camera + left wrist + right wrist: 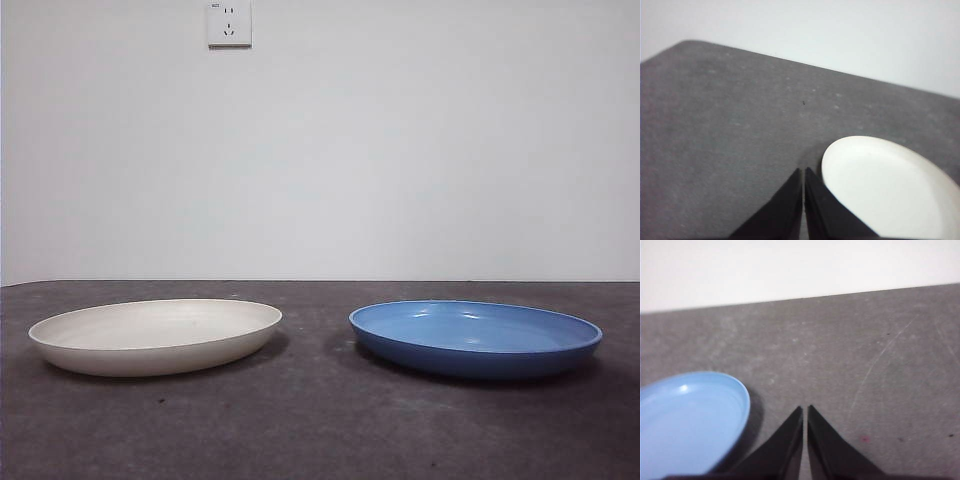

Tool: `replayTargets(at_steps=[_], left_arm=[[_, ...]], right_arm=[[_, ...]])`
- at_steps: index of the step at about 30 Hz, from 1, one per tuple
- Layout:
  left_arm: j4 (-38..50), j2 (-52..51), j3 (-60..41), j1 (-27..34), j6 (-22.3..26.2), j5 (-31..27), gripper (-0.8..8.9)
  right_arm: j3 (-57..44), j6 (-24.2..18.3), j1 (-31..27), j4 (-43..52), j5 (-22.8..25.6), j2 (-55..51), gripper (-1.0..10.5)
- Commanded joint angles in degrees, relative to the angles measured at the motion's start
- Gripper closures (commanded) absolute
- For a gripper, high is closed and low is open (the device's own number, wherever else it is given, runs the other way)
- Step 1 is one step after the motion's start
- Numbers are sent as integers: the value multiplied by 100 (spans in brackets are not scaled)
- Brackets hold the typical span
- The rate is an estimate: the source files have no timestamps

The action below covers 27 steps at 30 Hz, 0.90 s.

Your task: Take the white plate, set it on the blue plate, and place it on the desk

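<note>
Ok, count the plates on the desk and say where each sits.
2. The white plate lies on the desk toward the front view's left; the blue plate lies to its right, apart from it. Both are empty, and nothing hides a third.

- Left pincer: two matte black jaws, wedge-shaped, tapering to sharp tips.
- Right pincer: the same plain black tapered pair, no markings, screws or cables visible.
</note>
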Motion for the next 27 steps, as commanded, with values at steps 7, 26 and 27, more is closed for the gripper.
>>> replayTargets(at_steps=[7,26,27], left_arm=[[52,-11,-74,15,-984,11,804],[-649,437,1827,15,-1132,11,804],[-807,553,2022,15,-1021,11,804]], right_arm=[[-17,625,-4,146,-444,-15,936],[2002,1143,-4,-81,-433,424,936],[2192,1088,-4,-144,-439,542,936]])
